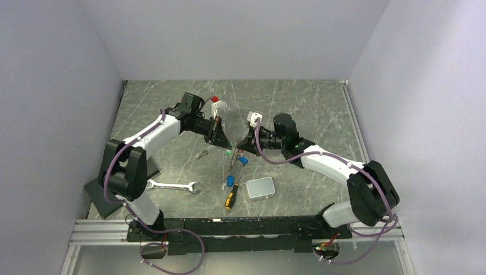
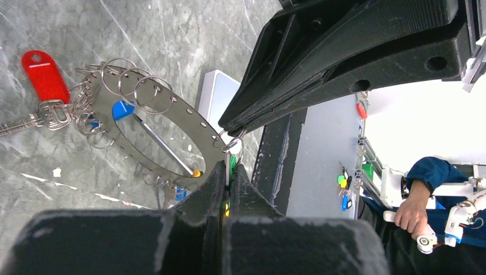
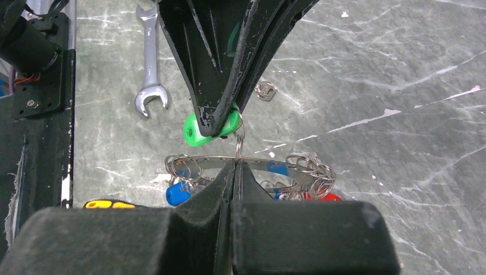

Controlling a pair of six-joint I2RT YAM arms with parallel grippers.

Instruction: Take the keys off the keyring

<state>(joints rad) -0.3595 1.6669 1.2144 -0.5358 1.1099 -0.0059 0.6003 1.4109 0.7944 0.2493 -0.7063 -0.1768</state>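
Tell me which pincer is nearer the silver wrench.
Left. The left pincer, shut on the green tag, sits up-right of the wrench; the right pincer, shut on the keyring, is just beyond it.

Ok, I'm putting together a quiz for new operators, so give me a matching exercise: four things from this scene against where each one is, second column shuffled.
1 wrench
2 grey box
3 green tag
4 keyring

a pinched in the left gripper
b flat on the table, left of the screwdriver
c gripped by the right gripper
d on the table, right of the screwdriver

Pairs: 1-b, 2-d, 3-a, 4-c
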